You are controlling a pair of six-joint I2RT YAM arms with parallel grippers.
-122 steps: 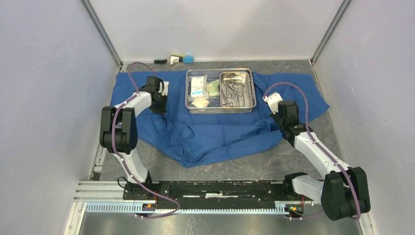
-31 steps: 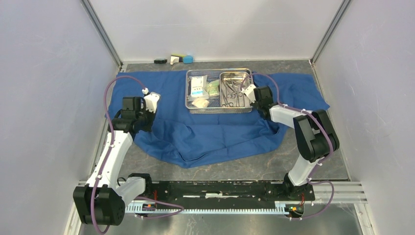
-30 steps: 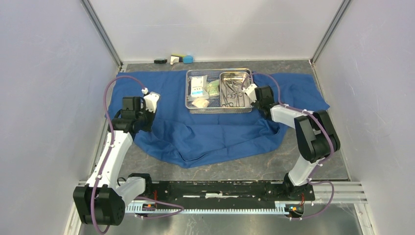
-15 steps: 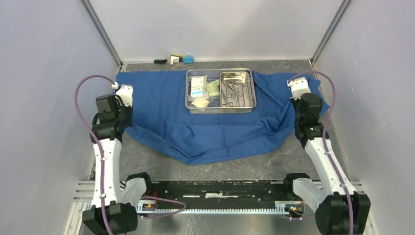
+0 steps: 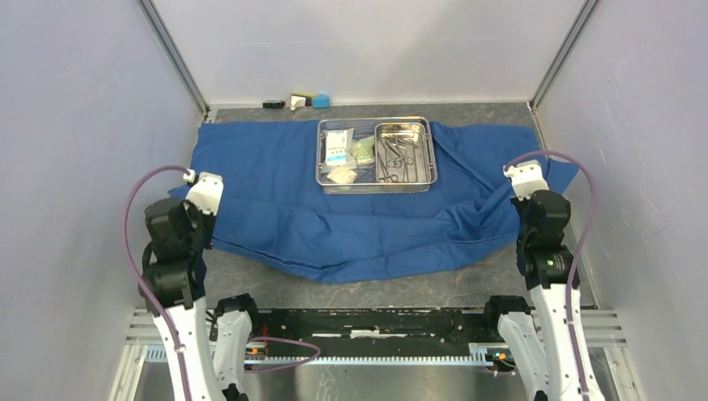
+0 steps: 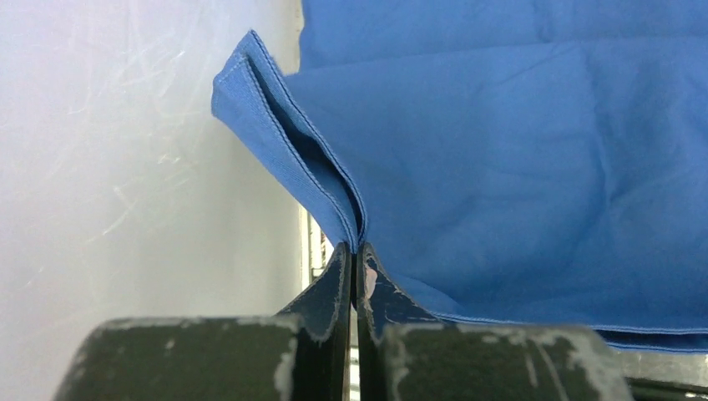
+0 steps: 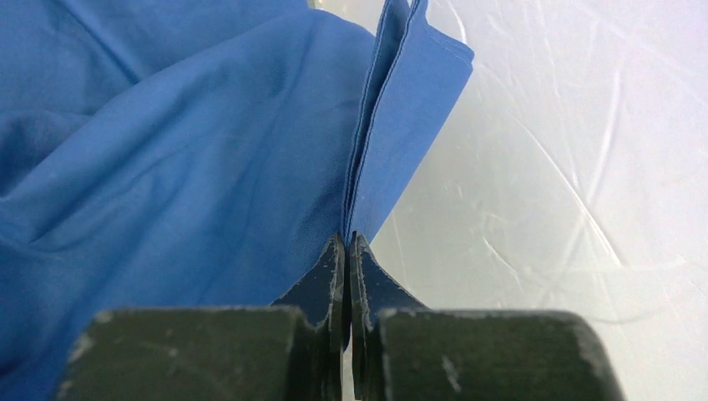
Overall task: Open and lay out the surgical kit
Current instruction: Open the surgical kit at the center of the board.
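At the side edges of the tabletop point(image 5: 392, 288), the left tool point(image 6: 354, 255) and right tool point(image 7: 346, 242) each pinch a folded corner of the blue cloth wrap point(image 5: 367, 225). Since half a second ago both have drawn toward the near edge, pulling the wrap wider and flatter. The wire-mesh basket point(image 5: 376, 190) sits unmoved at its far middle.

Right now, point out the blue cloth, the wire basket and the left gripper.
blue cloth point(image 5: 275, 180), top view, flat left part
wire basket point(image 5: 376, 187), top view, its near rim
left gripper point(image 6: 355, 251), left wrist view, between its fingertips
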